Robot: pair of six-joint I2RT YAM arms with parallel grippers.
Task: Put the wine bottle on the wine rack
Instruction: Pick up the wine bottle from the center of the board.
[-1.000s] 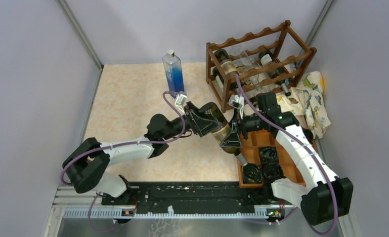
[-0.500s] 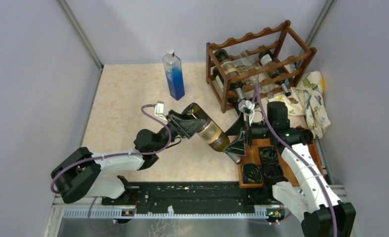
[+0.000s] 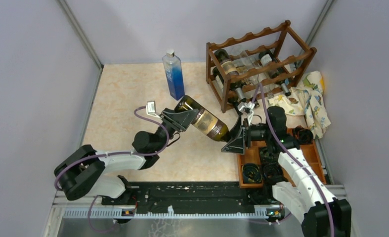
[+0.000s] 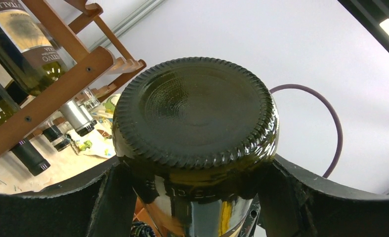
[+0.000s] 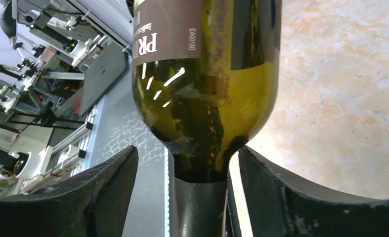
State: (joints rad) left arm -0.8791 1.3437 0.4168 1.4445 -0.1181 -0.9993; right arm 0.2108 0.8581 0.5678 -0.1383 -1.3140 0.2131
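The wine bottle (image 3: 204, 123), dark green with a brown label, hangs tilted over the table, base to the far left and neck to the near right. My left gripper (image 3: 184, 119) is shut on its body just below the base (image 4: 194, 113), with a finger (image 4: 115, 197) pressed on each side. My right gripper (image 3: 233, 140) stands open around the neck (image 5: 209, 197), with a gap on either side of it. The wine rack (image 3: 254, 35) stands at the far right, and its reddish rails (image 4: 59, 81) show in the left wrist view.
Several bottles (image 3: 227, 61) lie in the rack. A blue water bottle (image 3: 173, 74) stands upright to the rack's left. A wooden compartment tray (image 3: 254, 154) with black coils (image 3: 261, 170) sits under my right arm. A patterned cloth (image 3: 311, 101) lies at the right wall.
My left arm has carried the bottle left and toward the back. My right gripper has barely moved and stayed open, its jaws apart around the neck.
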